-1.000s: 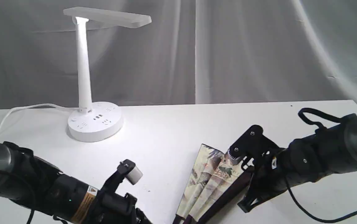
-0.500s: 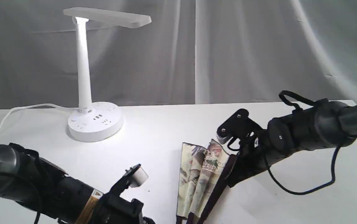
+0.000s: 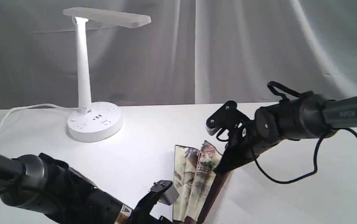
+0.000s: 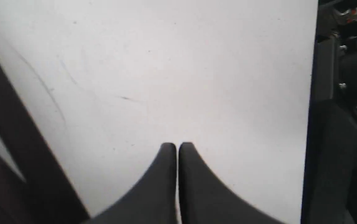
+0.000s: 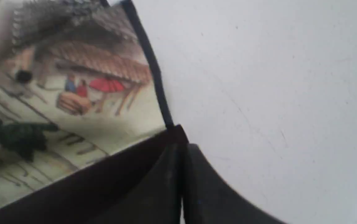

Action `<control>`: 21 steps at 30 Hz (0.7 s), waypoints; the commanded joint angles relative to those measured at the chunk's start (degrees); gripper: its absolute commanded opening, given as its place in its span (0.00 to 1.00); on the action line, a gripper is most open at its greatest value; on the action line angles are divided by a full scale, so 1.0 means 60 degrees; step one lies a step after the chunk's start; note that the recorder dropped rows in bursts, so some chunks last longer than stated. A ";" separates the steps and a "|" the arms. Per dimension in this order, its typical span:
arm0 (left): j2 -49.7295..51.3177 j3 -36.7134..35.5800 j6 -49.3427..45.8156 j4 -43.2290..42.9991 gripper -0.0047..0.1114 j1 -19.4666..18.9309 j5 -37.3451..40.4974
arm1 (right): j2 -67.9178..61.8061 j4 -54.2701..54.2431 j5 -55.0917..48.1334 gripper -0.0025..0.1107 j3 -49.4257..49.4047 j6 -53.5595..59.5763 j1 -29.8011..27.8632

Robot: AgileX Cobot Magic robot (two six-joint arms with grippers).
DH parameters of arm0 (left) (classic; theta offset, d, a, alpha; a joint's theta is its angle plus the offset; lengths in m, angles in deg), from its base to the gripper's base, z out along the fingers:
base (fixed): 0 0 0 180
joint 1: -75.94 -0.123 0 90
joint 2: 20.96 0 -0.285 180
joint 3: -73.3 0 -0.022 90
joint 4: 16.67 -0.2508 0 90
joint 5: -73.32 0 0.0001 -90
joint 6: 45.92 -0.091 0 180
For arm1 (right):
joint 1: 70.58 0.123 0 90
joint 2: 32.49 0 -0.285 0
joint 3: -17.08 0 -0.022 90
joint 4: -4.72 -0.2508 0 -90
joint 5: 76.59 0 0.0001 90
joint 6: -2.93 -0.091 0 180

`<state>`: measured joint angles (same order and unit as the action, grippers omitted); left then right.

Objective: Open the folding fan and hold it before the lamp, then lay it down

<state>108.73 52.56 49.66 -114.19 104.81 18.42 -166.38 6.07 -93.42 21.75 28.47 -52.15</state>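
Note:
The folding fan (image 3: 194,174) stands partly open near the table's front, its cream painted pleats (image 5: 72,93) fanning upward between dark maroon guards. My right gripper (image 5: 183,146) is shut with nothing between its fingers, their tips against the right-hand guard (image 3: 214,189) near its upper end (image 3: 225,163). The left gripper (image 4: 177,144) is shut with nothing between its fingers, hovering over bare table beside a dark fan rib (image 4: 16,130). In the exterior view its fingertips lie below the frame's edge, near the fan's foot. The white lamp (image 3: 83,77) stands lit at the back left.
The lamp's round socketed base (image 3: 95,123) and white cord (image 3: 16,109) lie at the back left. A grey curtain (image 3: 228,49) hangs behind the white table (image 3: 153,133). The table's edge (image 4: 312,93) runs close by the left gripper.
The right gripper has moved left and up with the guard, swinging the fan more upright. The left arm has slid right toward the fan's foot.

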 commanded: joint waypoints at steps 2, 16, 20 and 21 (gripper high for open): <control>-0.0181 0.0358 0.0070 -0.0277 0.04 -0.0255 -0.1567 | 0.0903 -0.0087 -0.0479 0.02 0.0151 -0.0860 -0.0240; -0.2485 0.0360 0.0157 -0.0404 0.04 -0.1819 0.0552 | 0.3131 -0.2306 -0.2354 0.02 -0.1192 -0.2227 -0.1296; -0.2621 0.0360 0.0122 -0.0404 0.04 -0.1819 0.3072 | 0.3131 -0.4088 -0.2046 0.02 -0.2244 -0.1748 -0.1296; -0.2621 0.0340 0.0122 -0.0404 0.04 -0.1819 0.3671 | 0.3131 -0.4794 -0.1881 0.02 -0.2546 -0.1441 -0.1279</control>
<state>93.52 54.97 50.10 -116.92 93.97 34.50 -147.97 -16.90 -106.34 8.78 17.52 -59.70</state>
